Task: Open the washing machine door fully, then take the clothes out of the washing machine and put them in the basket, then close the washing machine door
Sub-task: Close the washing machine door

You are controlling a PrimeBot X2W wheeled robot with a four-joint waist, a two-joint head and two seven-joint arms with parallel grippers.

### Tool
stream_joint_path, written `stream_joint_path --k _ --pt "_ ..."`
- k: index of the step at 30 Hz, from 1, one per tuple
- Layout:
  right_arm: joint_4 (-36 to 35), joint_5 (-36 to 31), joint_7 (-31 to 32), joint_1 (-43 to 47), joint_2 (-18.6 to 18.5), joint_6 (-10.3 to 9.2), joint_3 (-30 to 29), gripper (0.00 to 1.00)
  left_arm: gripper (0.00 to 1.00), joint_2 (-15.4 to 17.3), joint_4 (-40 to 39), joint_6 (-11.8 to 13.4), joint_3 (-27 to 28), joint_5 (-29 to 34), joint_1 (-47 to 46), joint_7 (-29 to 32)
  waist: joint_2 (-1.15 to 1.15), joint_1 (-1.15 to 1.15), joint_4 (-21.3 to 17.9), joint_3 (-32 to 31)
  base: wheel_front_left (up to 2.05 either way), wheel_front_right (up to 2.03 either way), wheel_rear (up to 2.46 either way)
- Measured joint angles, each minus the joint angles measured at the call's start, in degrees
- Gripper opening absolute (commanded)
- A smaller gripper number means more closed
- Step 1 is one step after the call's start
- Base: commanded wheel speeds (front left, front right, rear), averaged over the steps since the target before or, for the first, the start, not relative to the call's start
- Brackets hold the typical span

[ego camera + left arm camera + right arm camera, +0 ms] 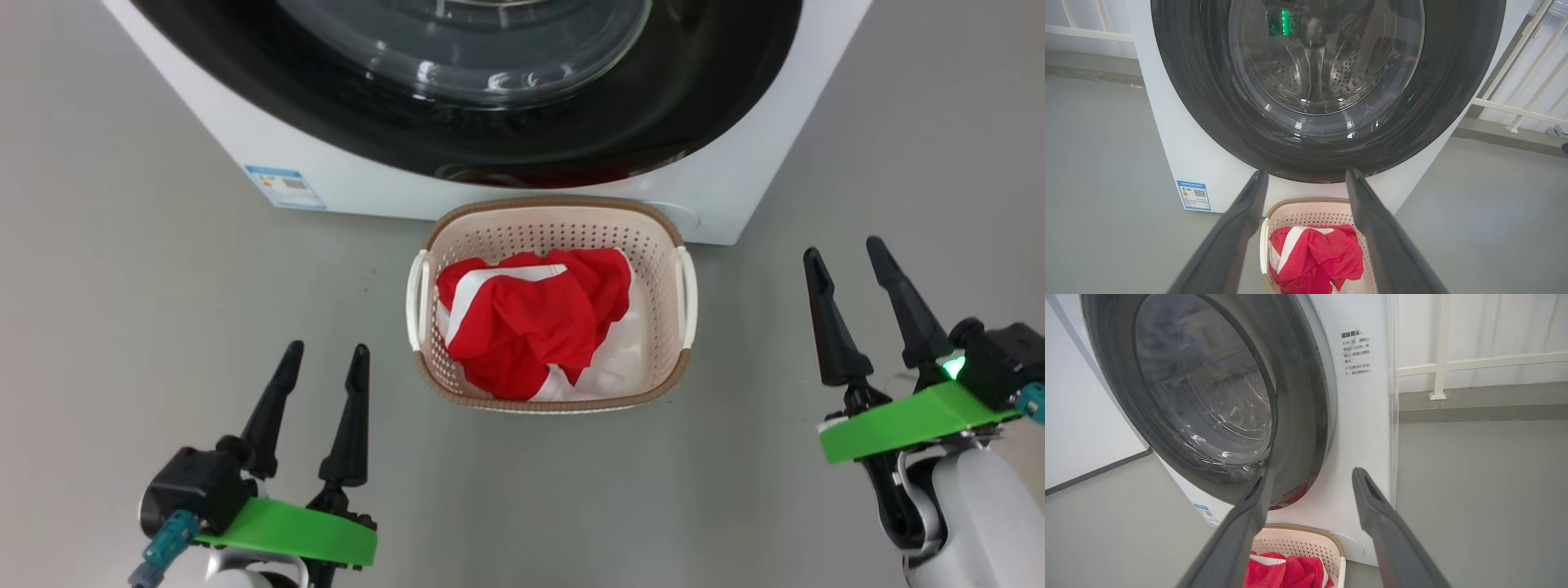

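The washing machine (343,175) stands ahead, its door (457,114) shut flat against the front, black rim and glass bowl showing; through the door's window (1323,61) I see the steel drum. On the floor right before the washing machine sits the basket (551,212), and the red and white clothes (531,322) lie bundled inside it. My left gripper (325,353) hovers open to the basket's lower left, nothing between its fingers. At the right of the basket my right gripper (845,251) is open and holds nothing. The clothes (1314,257) show between the left fingers, farther off.
Grey floor (122,310) spreads on both sides of the basket. A blue label (286,186) marks the machine's lower front. White railing bars (1478,363) and a low grey kerb run behind and right of the machine.
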Motion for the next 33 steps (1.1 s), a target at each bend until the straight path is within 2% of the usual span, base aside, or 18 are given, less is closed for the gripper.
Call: stream_joint_path --k 12,33 --pt "-0.3 0.0 0.0 7.2 1.7 0.0 -2.3 1.0 1.0 0.0 1.1 -1.4 3.8 1.9 2.5 0.0 0.0 0.0 -4.0 -4.0 0.0 0.0 0.0" --pt "-0.5 -0.6 0.1 17.2 3.3 0.0 -5.2 1.0 1.0 0.1 1.8 -1.5 7.6 2.9 8.7 0.0 0.0 0.0 -8.1 -9.1 0.0 0.0 0.0"
